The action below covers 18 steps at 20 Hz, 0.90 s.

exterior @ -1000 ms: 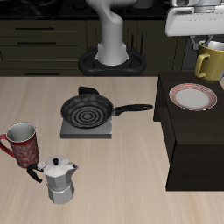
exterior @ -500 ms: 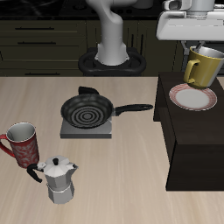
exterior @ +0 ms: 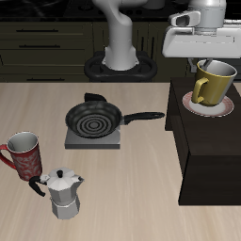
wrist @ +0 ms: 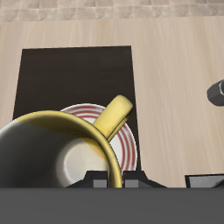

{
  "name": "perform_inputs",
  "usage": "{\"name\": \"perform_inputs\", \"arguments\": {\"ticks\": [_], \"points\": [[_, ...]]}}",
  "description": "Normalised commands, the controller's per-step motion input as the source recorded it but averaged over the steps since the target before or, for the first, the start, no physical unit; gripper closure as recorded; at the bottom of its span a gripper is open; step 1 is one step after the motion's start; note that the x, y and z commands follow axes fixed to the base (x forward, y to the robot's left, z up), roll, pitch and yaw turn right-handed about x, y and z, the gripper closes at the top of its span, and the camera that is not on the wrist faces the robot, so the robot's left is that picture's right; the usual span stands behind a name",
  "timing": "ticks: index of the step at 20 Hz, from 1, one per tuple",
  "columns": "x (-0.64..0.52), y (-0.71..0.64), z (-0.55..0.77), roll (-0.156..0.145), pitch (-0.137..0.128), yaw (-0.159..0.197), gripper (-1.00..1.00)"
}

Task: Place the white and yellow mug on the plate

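The wide olive-yellow mug with a pale inside and loop handle (exterior: pixel 214 82) hangs under the two-finger gripper (exterior: pixel 205 62), whose jaws are clenched on its rim. Over the last second the mug travelled sideways and went down, so now it covers most of the small round white plate with a reddish-brown striped rim (exterior: pixel 226 111) just below the jaws. In the wrist view the mug (wrist: pixel 61 153) is tilted above the plate (wrist: pixel 124 147). I cannot tell if they already touch. I judge that only lowering and releasing remain.
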Motion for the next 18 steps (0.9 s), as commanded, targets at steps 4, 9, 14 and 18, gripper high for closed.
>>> {"name": "perform_inputs", "arguments": {"ticks": [4,9,14,18], "points": [[0.02,-0.06,-0.20,-0.033,0.038,0.008,-1.00],[-0.05,0.08,-0.06,0.044,0.000,0.011,-1.00],[-0.19,0.19,0.13,0.070,-0.035,0.023,-1.00],[-0.26,0.15,0.26,0.075,-0.039,0.014,-1.00]]}}
